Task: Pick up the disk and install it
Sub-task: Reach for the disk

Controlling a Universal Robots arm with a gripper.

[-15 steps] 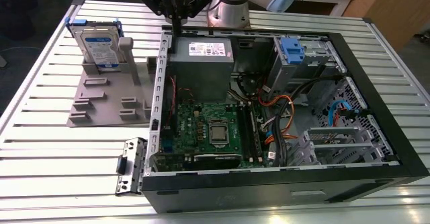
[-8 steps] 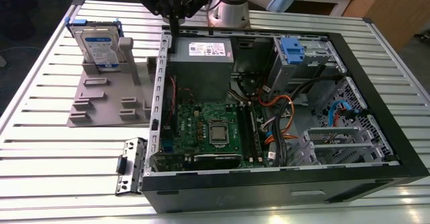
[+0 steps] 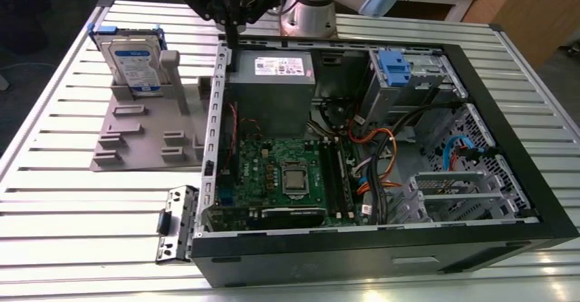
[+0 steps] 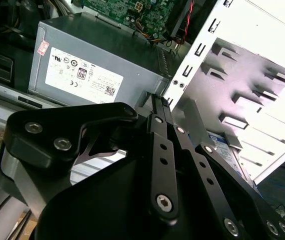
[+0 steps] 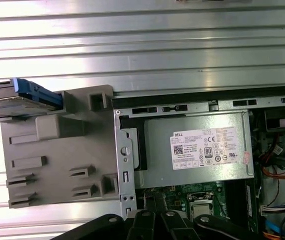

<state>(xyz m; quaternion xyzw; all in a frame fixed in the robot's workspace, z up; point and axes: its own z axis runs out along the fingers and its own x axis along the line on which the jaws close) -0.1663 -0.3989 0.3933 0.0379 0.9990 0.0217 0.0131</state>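
Slatted metal desk (image 3: 54, 200), open computer case (image 3: 381, 244) on it. Disk (image 3: 136, 61) upright in grey stand (image 3: 145, 136) beside case, untouched. My end effector (image 4: 156, 100) above case edge, fingers together, empty. Pickup and install both left.

Room above disk (image 3: 134, 61); case wall (image 3: 212, 125) beside

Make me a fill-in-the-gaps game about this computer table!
The disk stands upright in the grey holder, ____ the computer case.
The bracket around the disk is coloured ____.
The gripper hangs near the grey power supply and holds ____.
Missing words: outside; blue; nothing.
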